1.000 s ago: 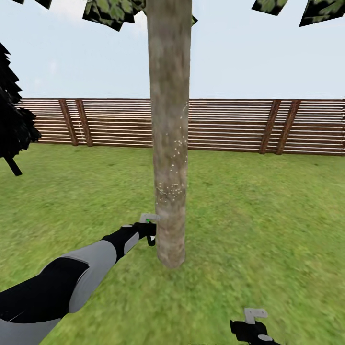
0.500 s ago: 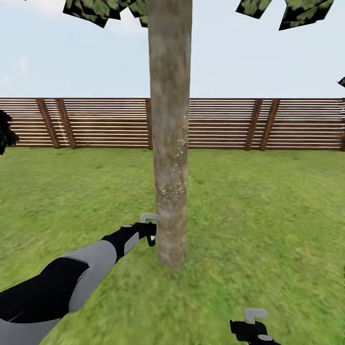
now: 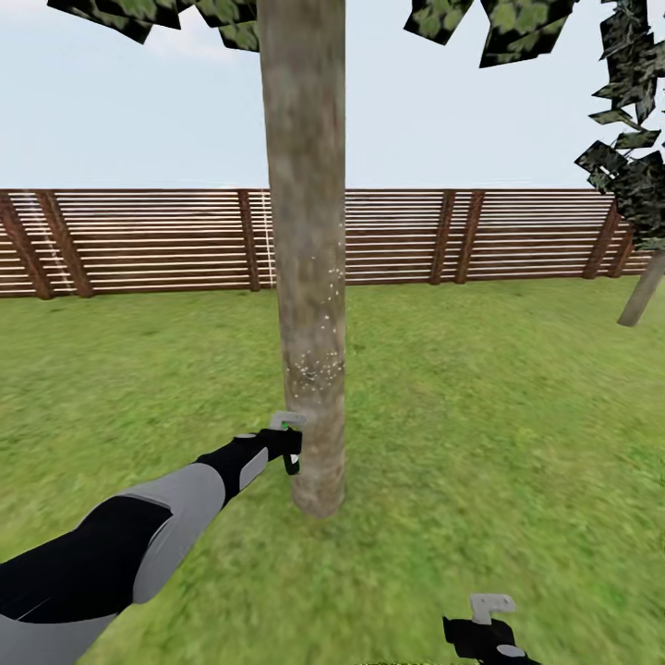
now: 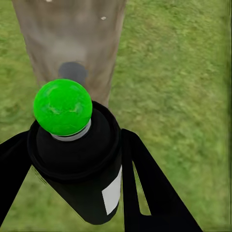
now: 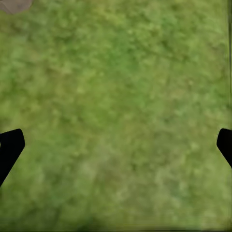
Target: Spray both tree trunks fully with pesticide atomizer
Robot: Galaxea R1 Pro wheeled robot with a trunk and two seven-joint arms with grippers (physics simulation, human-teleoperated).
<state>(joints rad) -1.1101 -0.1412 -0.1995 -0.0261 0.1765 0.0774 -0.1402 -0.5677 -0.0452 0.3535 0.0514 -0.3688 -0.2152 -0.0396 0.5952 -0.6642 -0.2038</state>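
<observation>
a pale mottled tree trunk (image 3: pixel 307 259) rises through the middle of the head view, standing in green lawn (image 3: pixel 499 416), with dark flat leaves (image 3: pixel 489 23) along the top edge. behind it a brown slatted fence (image 3: pixel 139 242) crosses the whole frame at mid height. at the far right edge a second, leaning trunk (image 3: pixel 639 294) stands under a dark ragged crown. white specks dot the near trunk's bark about halfway down the frame.

the left arm reaches in from the lower left, and the left gripper (image 3: pixel 288 451) sits just beside the trunk's lower part. in the left wrist view its two black fingers (image 4: pixel 145 183) are closed snugly on the pesticide atomizer (image 4: pixel 79 159), a dark bottle with a white label and a bright green ball on top, pointed at the trunk (image 4: pixel 72 43) close ahead.

the right gripper (image 3: pixel 488 637) is low at the bottom edge, right of centre, over grass. in the right wrist view its fingertips (image 5: pixel 10 147) sit at opposite edges, spread wide, with nothing between them but grass (image 5: pixel 121 111).
</observation>
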